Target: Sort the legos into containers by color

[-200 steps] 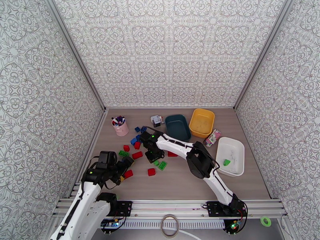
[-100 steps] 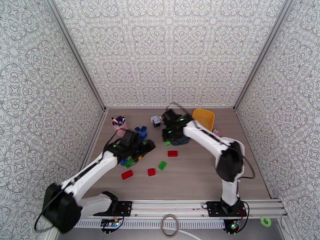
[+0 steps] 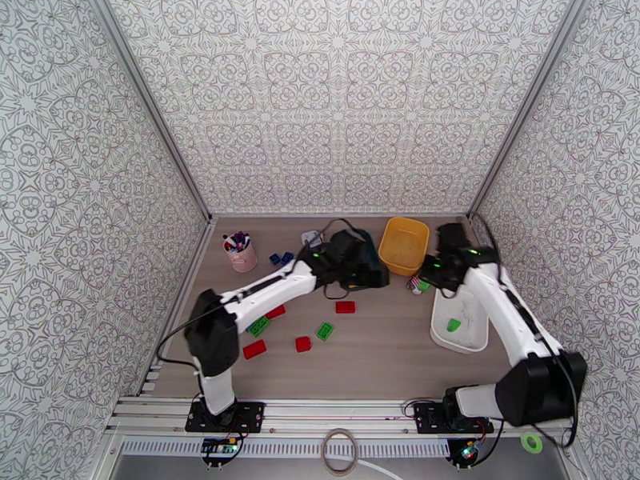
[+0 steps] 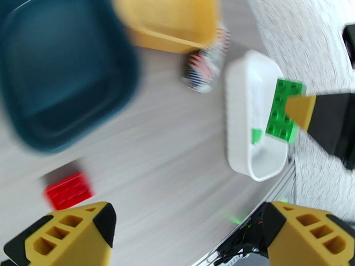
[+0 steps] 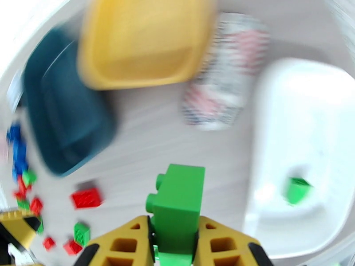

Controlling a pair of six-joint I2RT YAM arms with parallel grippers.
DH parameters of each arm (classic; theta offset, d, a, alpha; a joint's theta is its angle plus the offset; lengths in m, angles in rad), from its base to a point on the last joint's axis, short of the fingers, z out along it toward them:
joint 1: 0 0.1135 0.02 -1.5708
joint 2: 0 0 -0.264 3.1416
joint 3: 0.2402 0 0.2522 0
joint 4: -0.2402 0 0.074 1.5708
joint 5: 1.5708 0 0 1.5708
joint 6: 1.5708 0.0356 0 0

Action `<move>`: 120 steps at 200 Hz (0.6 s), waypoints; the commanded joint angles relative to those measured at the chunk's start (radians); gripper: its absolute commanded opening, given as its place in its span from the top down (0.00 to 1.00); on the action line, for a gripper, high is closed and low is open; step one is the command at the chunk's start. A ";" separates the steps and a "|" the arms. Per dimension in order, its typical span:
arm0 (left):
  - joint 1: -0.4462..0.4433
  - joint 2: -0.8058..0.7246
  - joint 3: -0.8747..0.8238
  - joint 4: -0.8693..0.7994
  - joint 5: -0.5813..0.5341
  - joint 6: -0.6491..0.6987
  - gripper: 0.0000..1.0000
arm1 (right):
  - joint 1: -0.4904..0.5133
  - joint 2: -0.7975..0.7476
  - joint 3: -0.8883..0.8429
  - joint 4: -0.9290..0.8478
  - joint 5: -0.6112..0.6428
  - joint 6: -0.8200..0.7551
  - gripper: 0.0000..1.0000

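A robotics test booth, by the look of it. Patterned panels (image 3: 336,106) wall in a wood-grain table (image 3: 384,354), and two white robot arms (image 3: 264,288) (image 3: 512,314) stand bolted to an aluminium rail (image 3: 344,410).

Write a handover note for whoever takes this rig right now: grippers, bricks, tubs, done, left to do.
Left gripper: open, empty, at the teal tub.
Right gripper: shut on a green brick, near the white tub, not yet released.
Done: one green piece lies in the white tub.
Yellow tub and teal tub: no bricks seen inside, though the wrist views are blurred.
Left: red bricks, loose green bricks and blue bricks on the table.
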 commanded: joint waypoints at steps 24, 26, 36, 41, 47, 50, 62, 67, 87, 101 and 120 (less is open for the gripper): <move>-0.127 0.183 0.301 -0.172 0.026 0.166 0.05 | -0.247 -0.065 -0.147 -0.042 -0.045 -0.049 0.88; -0.131 0.192 0.314 -0.183 0.026 0.169 0.05 | -0.255 -0.063 -0.153 -0.039 -0.049 -0.051 0.88; -0.152 0.235 0.380 -0.238 0.014 0.180 0.05 | -0.287 -0.049 -0.171 -0.029 -0.067 -0.058 0.88; -0.159 0.257 0.429 -0.267 0.006 0.181 0.05 | -0.298 -0.042 -0.180 -0.023 -0.071 -0.061 0.88; -0.167 0.280 0.470 -0.300 -0.006 0.183 0.05 | -0.304 -0.031 -0.186 -0.017 -0.073 -0.066 0.88; -0.171 0.290 0.485 -0.315 -0.013 0.183 0.04 | -0.306 -0.026 -0.188 -0.015 -0.073 -0.067 0.88; -0.183 0.301 0.511 -0.339 -0.024 0.183 0.03 | -0.308 -0.005 -0.192 -0.007 -0.070 -0.072 0.87; -0.187 0.300 0.509 -0.334 -0.051 0.180 0.02 | -0.310 0.003 -0.195 -0.001 -0.072 -0.075 0.86; -0.192 0.281 0.475 -0.309 -0.080 0.166 0.01 | -0.310 0.029 -0.197 0.013 -0.075 -0.084 0.81; -0.192 0.258 0.445 -0.295 -0.102 0.161 0.01 | -0.311 0.047 -0.197 0.020 -0.077 -0.088 0.77; -0.187 0.225 0.406 -0.278 -0.129 0.154 0.01 | -0.310 0.062 -0.201 0.029 -0.085 -0.092 0.71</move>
